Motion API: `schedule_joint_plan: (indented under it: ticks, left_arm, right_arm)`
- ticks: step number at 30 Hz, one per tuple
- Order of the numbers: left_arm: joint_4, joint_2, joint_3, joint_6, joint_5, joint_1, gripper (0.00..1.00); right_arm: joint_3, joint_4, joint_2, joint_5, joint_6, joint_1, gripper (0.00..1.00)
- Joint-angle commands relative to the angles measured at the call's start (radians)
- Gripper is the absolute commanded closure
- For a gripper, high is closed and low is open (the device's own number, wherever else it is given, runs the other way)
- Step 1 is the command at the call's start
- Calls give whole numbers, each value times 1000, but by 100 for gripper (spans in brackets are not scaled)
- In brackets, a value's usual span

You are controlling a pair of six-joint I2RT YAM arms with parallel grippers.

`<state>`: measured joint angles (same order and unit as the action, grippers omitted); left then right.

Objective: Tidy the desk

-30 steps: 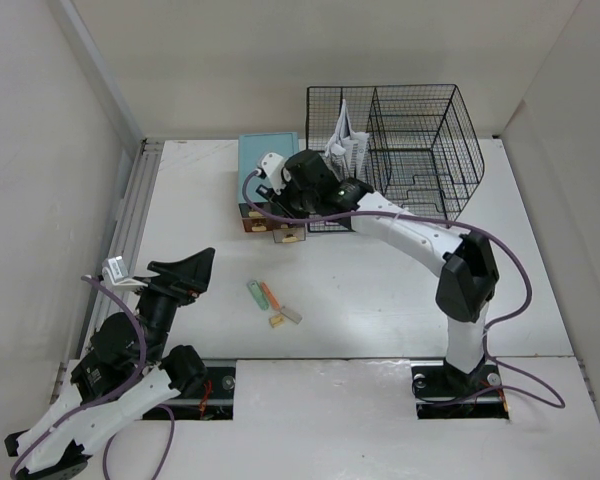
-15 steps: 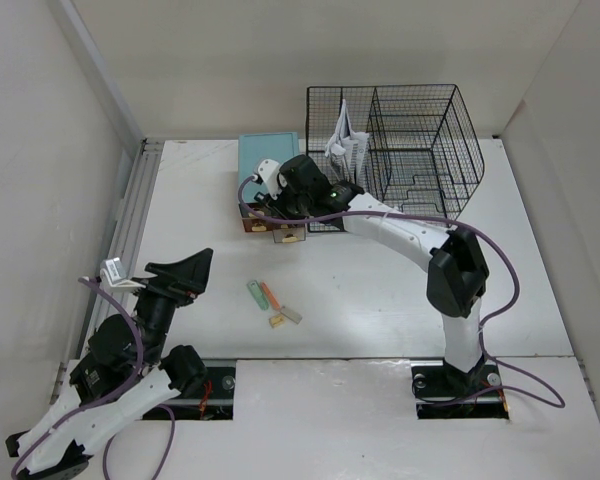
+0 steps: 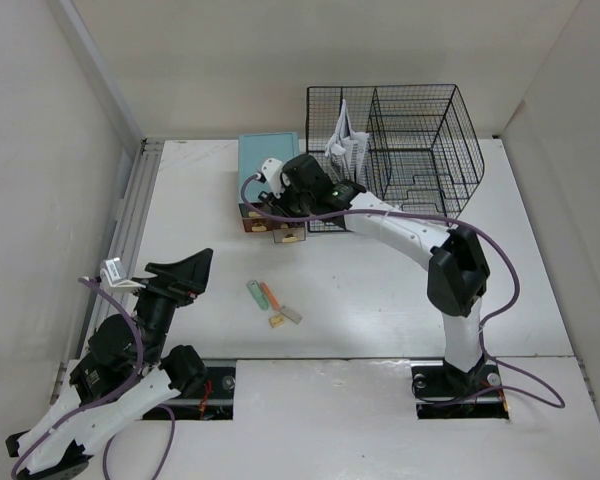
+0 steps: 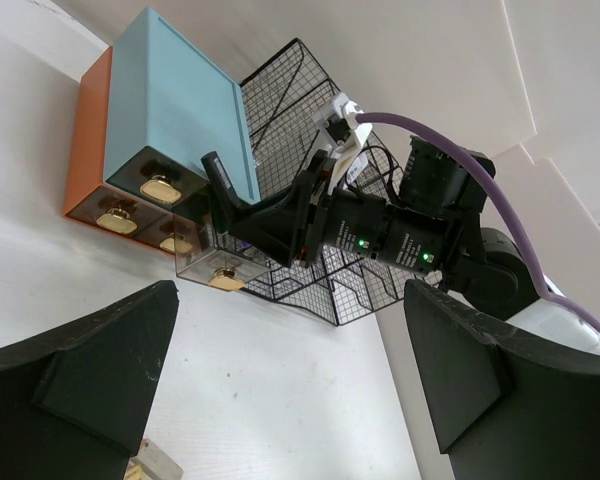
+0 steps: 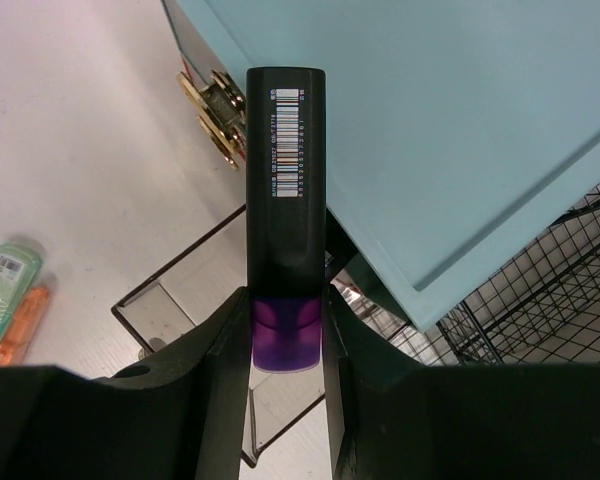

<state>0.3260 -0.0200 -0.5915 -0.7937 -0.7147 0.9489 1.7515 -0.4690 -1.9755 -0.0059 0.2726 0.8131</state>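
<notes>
- Right wrist view: your right claw [image 5: 287, 345] was closed on a black marker [image 5: 286, 180] with a purple end. It held the marker by that end, and the body pointed away from the camera.
- The marker hung just beside the teal drawer box [image 5: 430, 130], above a clear drawer [image 5: 180, 310] that stood pulled out.
- I judge that the step in hand was to put the marker into this drawer. The next move would call for you to lower the marker between the drawer walls, and only then to spread the jaws.
- Your left claw [image 4: 290, 350] was wide open and held nothing. It waited on the left side of the table [image 3: 380, 290].
- The table lay under both arms. It carried the box, the wire rack [image 3: 410, 150] and some loose things in the middle, among them a green item [image 3: 254, 293] and an orange item [image 3: 269, 296].
- The marker had a white barcode label [image 5: 287, 100] with lines of small print. I could not read them.
- The green item also had a small label, too small to read.
</notes>
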Motion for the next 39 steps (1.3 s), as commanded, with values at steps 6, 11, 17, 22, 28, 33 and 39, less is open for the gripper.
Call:
schedule_joint_plan:
  ticks: [6, 11, 17, 22, 28, 33, 39]
  left_arm:
    - [-36, 0, -36, 16, 4, 4, 5]
    - [-36, -9, -36, 25, 4, 4, 5]
    - [-36, -9, -36, 25, 4, 4, 5]
    - [-45, -9, -36, 25, 4, 4, 5]
    - [-45, -18, -36, 14, 4, 4, 6]
    - [-80, -40, -14, 14, 23, 4, 9]
    - [-91, -58, 5, -4, 23, 4, 12]
  right_arm:
    - [-17, 13, 49, 12, -15, -5, 55]
    - [-17, 13, 69, 3, -15, -5, 46]
    - [-17, 13, 132, -6, -15, -5, 42]
    - [-26, 23, 226, -34, -15, -5, 72]
    - [-109, -107, 271, -458, 203, -14, 100]
    - [-119, -275, 158, -598, 343, -14, 100]
    - [-107, -214, 98, -476, 292, -14, 100]
